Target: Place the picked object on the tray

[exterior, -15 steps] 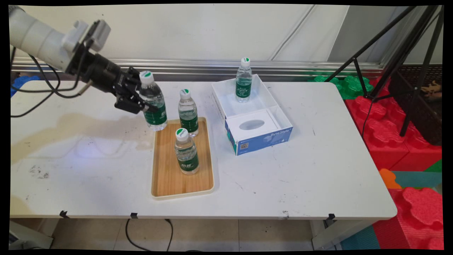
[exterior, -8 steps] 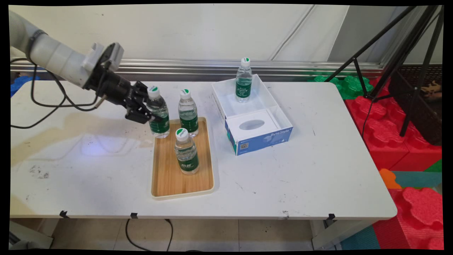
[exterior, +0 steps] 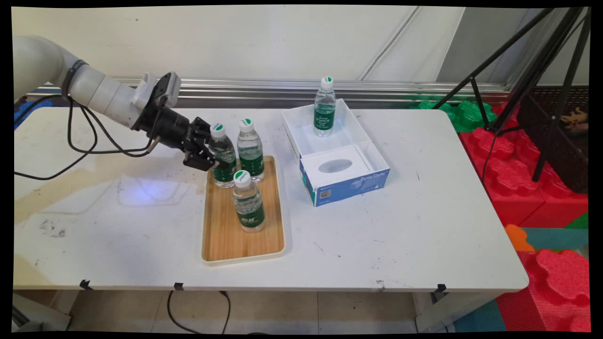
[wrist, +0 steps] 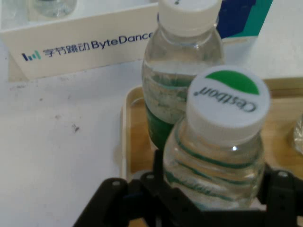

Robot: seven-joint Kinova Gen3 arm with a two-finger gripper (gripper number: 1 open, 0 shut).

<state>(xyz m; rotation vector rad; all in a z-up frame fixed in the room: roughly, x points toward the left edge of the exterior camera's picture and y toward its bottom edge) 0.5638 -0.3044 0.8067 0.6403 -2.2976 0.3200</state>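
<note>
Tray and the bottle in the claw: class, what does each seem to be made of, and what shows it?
Tray: looks like wood or bamboo, matte, with visible tan grain and a pale rim. Bottle in the claw: apparently clear glossy plastic, see-through with ribbed walls, a green label and a white cap.

Three bottles (exterior: 249, 201) stand on the tray (exterior: 226, 245) near the table's (exterior: 424, 235) middle; a fourth bottle (exterior: 324, 107) stands in the box (exterior: 348, 183) to the right.
</note>
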